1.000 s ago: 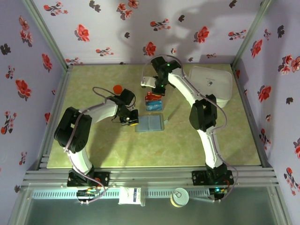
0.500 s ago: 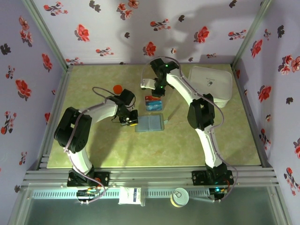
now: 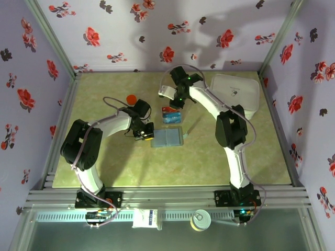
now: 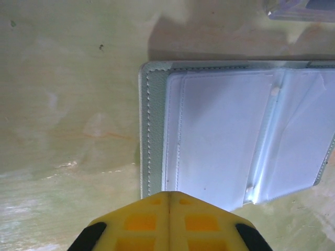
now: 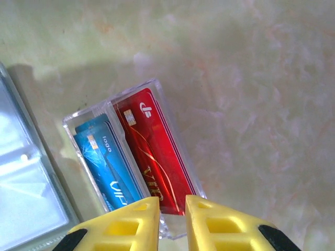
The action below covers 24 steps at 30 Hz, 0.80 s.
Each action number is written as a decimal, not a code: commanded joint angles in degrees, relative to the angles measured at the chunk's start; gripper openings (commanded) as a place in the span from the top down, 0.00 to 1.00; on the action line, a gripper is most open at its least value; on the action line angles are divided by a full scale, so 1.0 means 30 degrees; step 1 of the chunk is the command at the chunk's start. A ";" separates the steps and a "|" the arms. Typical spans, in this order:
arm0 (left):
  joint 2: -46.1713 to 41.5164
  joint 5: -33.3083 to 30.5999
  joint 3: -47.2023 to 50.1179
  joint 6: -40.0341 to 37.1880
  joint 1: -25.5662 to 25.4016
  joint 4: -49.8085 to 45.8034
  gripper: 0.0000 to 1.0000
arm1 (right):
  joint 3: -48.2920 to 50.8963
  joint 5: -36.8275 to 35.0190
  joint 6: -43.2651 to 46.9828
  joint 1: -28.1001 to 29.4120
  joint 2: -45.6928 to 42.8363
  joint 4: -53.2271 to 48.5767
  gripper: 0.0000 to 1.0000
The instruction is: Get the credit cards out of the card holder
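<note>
The card holder (image 3: 168, 137) lies open on the table, its pale blue-grey panels (image 4: 220, 141) facing up. My left gripper (image 4: 168, 194) is shut, with its tip at the holder's left edge (image 3: 144, 133). The credit cards (image 3: 171, 115) lie just behind the holder in a clear plastic tray (image 5: 104, 102). Blue cards (image 5: 102, 157) fill its front slot and a red card (image 5: 152, 146) its back slot. My right gripper (image 5: 172, 209) hovers over the tray's back end, slightly open, with nothing between its fingers. The holder (image 5: 21, 178) lies in front of the tray.
A big white rounded box (image 3: 235, 93) stands at the back right. A small orange-red round thing (image 3: 131, 99) sits behind the left arm. Flowered walls close in the table on three sides.
The right gripper's jaws have parted and its wrist has shifted slightly to the right above the tray. The left arm and the holder have not moved.
</note>
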State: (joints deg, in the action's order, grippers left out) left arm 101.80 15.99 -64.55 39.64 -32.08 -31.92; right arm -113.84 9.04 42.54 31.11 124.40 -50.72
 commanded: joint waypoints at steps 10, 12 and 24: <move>0.0430 -0.0589 0.0391 -0.0696 0.0172 0.0302 0.97 | 0.8209 0.1114 -1.4602 0.1028 -0.5337 0.7289 0.76; 0.0514 -0.0407 0.0467 -0.0595 0.0174 0.0511 0.97 | 0.9739 0.1579 -1.6965 0.1349 -0.5980 0.8565 0.76; 0.0970 -0.0088 0.0805 -0.0452 0.0174 0.1145 0.99 | 1.4223 0.3993 -2.7032 0.2979 -0.6290 1.1020 0.78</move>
State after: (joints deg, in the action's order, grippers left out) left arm 103.35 15.18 -62.76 38.76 -31.97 -28.84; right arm -72.99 16.84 -28.16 39.55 106.28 -20.99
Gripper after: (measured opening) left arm 0.044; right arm 0.219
